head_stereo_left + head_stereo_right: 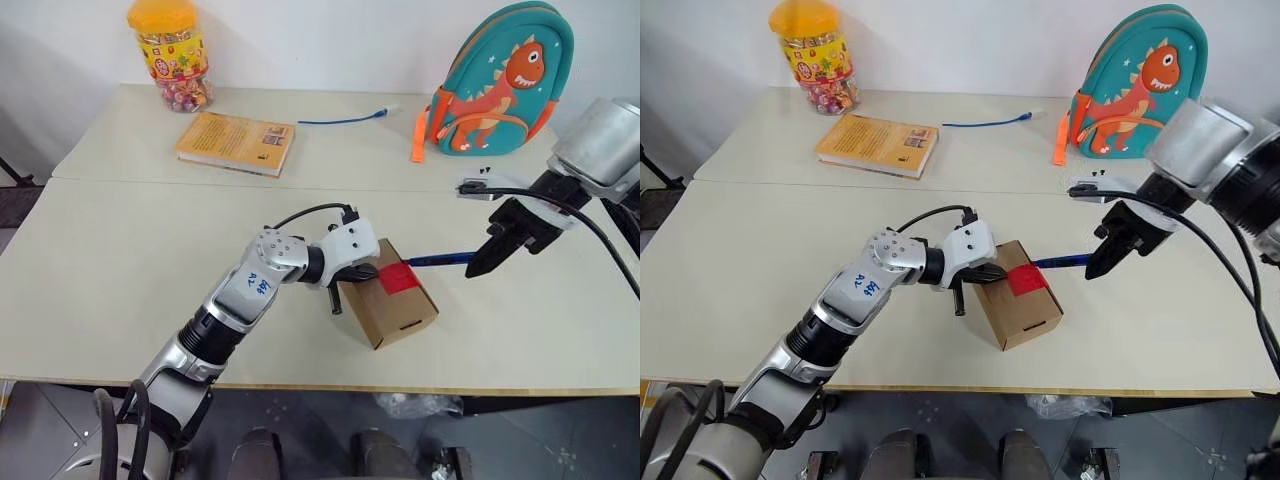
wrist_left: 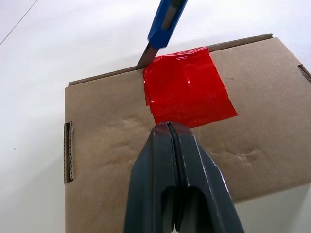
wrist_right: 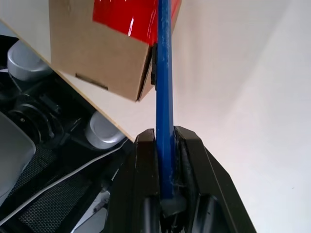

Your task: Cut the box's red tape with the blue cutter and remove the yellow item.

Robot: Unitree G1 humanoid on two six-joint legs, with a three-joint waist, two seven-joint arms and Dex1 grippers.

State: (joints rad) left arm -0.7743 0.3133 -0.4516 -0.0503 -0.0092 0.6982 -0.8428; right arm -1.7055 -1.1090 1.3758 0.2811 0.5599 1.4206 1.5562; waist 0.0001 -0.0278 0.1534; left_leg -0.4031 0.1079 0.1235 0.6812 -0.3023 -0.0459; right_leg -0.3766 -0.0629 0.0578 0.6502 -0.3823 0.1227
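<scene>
Near the table's (image 1: 120, 300) front edge, the left gripper (image 2: 167, 127), fingers pressed together and holding nothing, is resting its tips on the box (image 1: 385, 310) just below the red tape (image 1: 397, 277). Beyond, the right gripper (image 1: 487, 260) is clamping the blue cutter (image 1: 440, 259), its dark tip meeting the tape's edge at the flap seam.

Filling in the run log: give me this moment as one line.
left claw: shut, pressing box | right claw: shut on blue cutter | cutter tip: at red tape edge | tape: uncut
</scene>
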